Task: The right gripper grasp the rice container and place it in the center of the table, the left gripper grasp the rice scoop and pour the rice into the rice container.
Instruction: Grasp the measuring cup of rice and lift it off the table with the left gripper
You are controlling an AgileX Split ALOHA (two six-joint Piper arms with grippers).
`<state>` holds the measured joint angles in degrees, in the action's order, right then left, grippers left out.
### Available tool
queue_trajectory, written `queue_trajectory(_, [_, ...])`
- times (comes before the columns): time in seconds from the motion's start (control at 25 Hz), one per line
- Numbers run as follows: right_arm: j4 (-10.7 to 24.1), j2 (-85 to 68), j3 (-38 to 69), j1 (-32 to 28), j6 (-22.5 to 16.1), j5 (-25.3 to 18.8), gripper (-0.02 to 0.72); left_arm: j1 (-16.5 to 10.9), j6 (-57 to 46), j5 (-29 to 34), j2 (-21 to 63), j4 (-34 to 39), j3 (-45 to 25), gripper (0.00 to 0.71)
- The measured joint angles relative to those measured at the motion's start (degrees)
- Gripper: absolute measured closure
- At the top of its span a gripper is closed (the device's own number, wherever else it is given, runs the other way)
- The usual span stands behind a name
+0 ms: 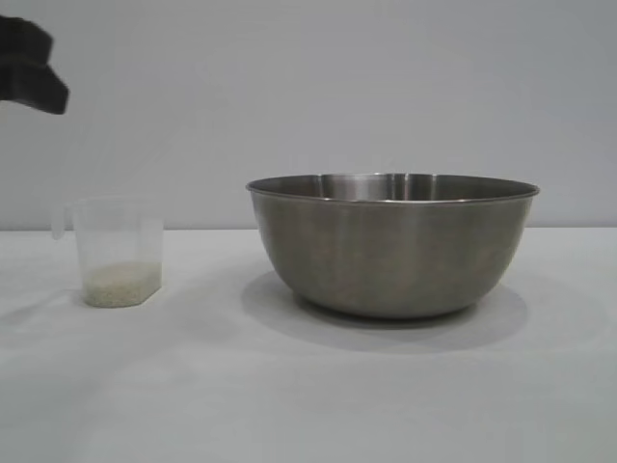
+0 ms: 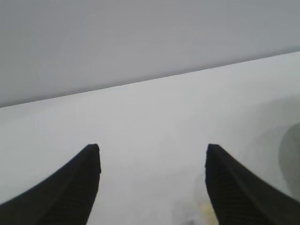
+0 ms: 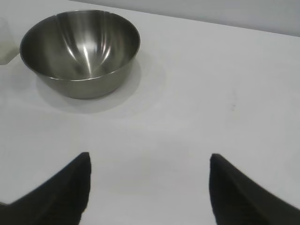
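The rice container [image 1: 393, 246], a big steel bowl, stands on the white table [image 1: 308, 395] right of centre. It is empty in the right wrist view [image 3: 79, 47]. The rice scoop [image 1: 116, 253], a translucent cup, stands upright at the left with rice [image 1: 120, 284] in its bottom. My left gripper [image 2: 153, 150] is open and empty, high above the scoop, which shows blurred by one finger [image 2: 199, 211]. A black part of the left arm [image 1: 29, 68] shows at the exterior view's top left. My right gripper [image 3: 150, 157] is open and empty, well back from the bowl.
A plain grey wall [image 1: 308, 87] runs behind the table. Bare white cloth lies between the scoop and the bowl and in front of both. An edge of the scoop [image 3: 4, 42] shows beside the bowl in the right wrist view.
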<state>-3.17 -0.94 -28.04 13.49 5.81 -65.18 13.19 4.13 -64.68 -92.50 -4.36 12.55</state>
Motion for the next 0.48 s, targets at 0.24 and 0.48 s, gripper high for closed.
queue_trajectory(0.24, [0.0, 0.0, 0.0, 0.0, 0.0, 0.0, 0.210, 0.0, 0.9, -0.3, -9.2, 2.2, -0.2, 0.240])
queue_trajectory(0.48, [0.0, 0.0, 0.0, 0.0, 0.0, 0.0, 0.210, 0.0, 0.9, -0.4, -16.2, 1.1, 3.0, 0.240])
